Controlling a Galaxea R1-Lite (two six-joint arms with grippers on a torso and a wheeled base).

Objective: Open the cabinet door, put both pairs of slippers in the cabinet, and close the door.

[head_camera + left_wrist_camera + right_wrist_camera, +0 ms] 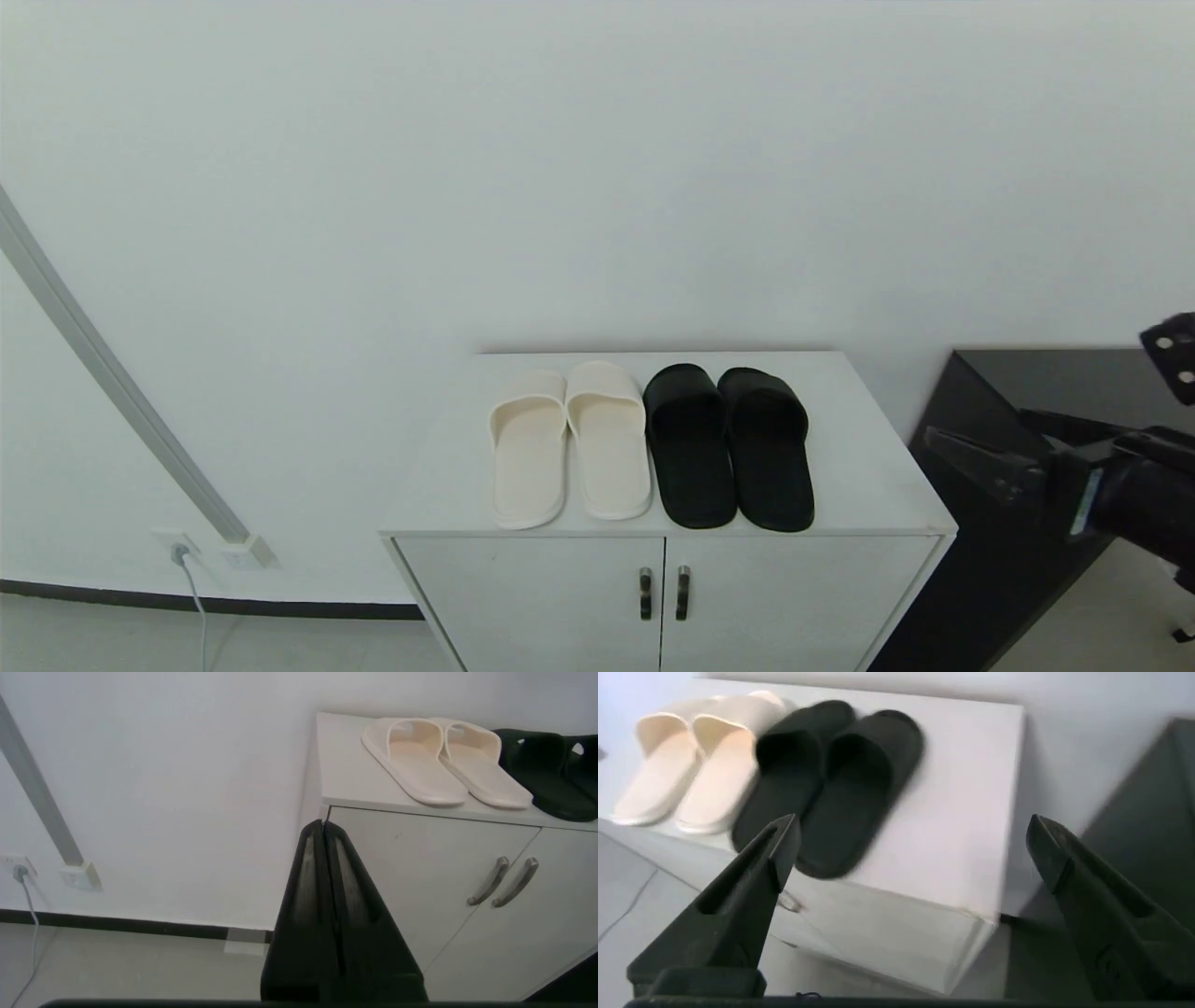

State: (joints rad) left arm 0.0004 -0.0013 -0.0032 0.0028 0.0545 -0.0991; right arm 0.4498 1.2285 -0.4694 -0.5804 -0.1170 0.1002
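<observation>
Head view, doors: both doors [532, 597] of the cabinet [868, 467] were shut, with the handles [663, 593] side by side at the centre seam, at 6 o'clock in the picture.
Head view, slippers: the white pair [569, 443] lay on the cabinet top with the black pair [728, 448] just beside it at its 3 o'clock, perhaps touching. The toes pointed to the wall at 12 o'clock.
Head view, risk: the handles stood very close together, so a finger aimed at one would likely foul the other. The heels lay near the front edge, so a careless sweep could push a slipper off.
Head view, right gripper: the right gripper [976, 425] sat at 3 o'clock over the black table [1027, 373], fingers apart and empty, close beside the cabinet.
Left wrist view, risk: the cabinet's [411, 877] front corner lay straight ahead, and a forward push would probably strike it before reaching the handles [505, 882].
Left wrist view, left gripper: the left gripper [323, 835] had its fingers pressed together and held nothing, low off the cabinet's 9 o'clock side.
Right wrist view, risk: the black pair [831, 784] looked soft, so a pinch on one edge might let it flex and slip.
Right wrist view, right gripper: the right gripper [913, 826] was spread wide and empty, off the cabinet's 3 o'clock end, with the black pair nearer than the white pair [682, 765].
</observation>
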